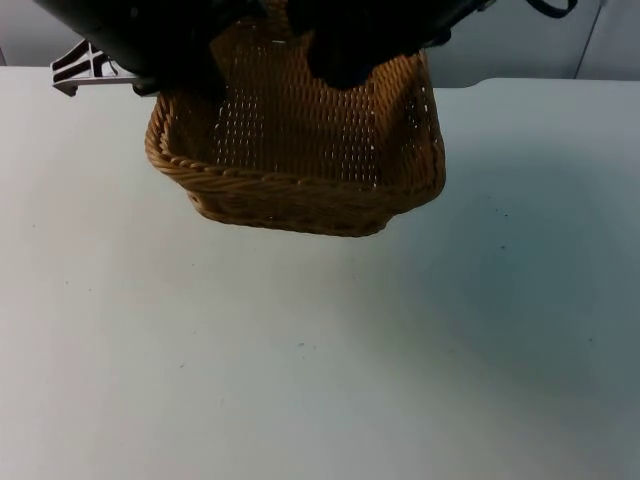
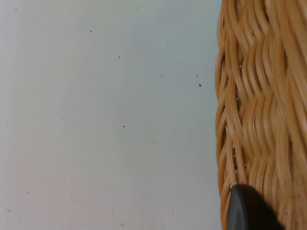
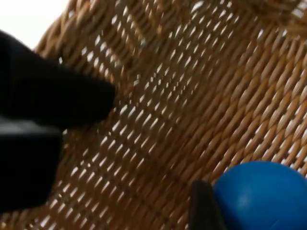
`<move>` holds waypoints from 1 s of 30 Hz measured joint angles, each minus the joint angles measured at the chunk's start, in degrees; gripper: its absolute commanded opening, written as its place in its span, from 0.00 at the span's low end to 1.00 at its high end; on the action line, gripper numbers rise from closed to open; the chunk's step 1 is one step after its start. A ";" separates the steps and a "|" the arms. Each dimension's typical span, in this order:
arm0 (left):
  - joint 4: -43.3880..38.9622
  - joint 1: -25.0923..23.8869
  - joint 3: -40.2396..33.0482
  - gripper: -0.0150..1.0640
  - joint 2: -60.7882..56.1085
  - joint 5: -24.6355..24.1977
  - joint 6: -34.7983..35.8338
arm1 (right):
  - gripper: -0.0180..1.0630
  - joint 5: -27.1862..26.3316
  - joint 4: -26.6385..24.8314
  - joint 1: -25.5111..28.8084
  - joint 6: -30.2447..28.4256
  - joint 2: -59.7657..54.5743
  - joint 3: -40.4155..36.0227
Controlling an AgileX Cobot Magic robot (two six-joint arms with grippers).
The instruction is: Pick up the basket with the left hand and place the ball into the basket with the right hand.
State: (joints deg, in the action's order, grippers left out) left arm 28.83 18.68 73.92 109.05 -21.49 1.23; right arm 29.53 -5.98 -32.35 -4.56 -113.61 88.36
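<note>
While the wicker basket [image 1: 300, 150] hung tilted above the white table [image 1: 320, 350], its open mouth turned toward the top camera, both arms crowded in over its far edge. The left gripper [image 2: 249, 211] sat at the basket's rim on the left side; in the left wrist view one black fingertip lay right against the woven rim, with bare table beside it. That looked like a pinch on the rim, jaws clamped on the weave, and the basket was clearly off the surface, judging by the shadow under it.

Over to the right gripper [image 3: 211, 211]: it was down inside the basket, and the right wrist view showed the blue ball [image 3: 261, 196] pressed up against a black fingertip, the woven wall just behind. The jaws seemed to be gripping the ball, not yet let go.

The basket looked light and fairly stiff, though the weave would flex a little, so the braided rim was the sensible place to hold it. The ball looked smooth and round, probably light, likely to roll toward the low side once dropped. A grip across its middle suited it best.
</note>
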 measured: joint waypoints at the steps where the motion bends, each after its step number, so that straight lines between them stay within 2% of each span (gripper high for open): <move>1: 0.00 0.00 0.00 0.01 0.00 0.11 0.00 | 0.31 0.20 0.00 0.00 -0.49 -0.13 0.00; 2: 0.00 0.00 0.00 0.01 0.00 0.11 0.00 | 0.40 0.20 0.00 0.00 -0.49 -0.13 0.00; 3: 0.00 0.00 0.00 0.01 0.00 0.11 0.00 | 0.40 0.30 0.00 0.00 -1.32 -0.24 0.00; 6: 0.00 0.00 0.00 0.01 0.00 0.11 0.00 | 0.68 0.78 0.00 -0.08 -3.26 -0.24 0.00; 7: 0.00 0.00 0.00 0.01 0.00 0.11 0.00 | 0.68 1.01 -0.17 -0.08 -3.61 -0.24 0.00; 8: 0.00 0.00 0.00 0.01 0.00 0.11 0.00 | 0.86 1.43 -0.15 -0.08 -3.90 -0.24 0.00; 9: -0.14 0.00 0.00 0.01 0.00 0.11 -0.10 | 0.95 1.80 -0.19 -0.08 -4.08 -0.24 0.00; 10: -0.23 0.00 0.00 0.01 0.00 0.11 -0.22 | 0.99 2.23 -0.19 -0.08 -4.68 -0.24 0.00; 30: -0.23 0.00 0.00 0.01 0.00 0.11 -0.22 | 0.99 3.08 -1.23 -0.08 -5.89 -0.24 0.00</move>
State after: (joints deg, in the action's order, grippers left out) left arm 28.60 18.68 73.92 109.05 -21.37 1.01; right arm 32.62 -7.22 -32.42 -10.44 -113.85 88.36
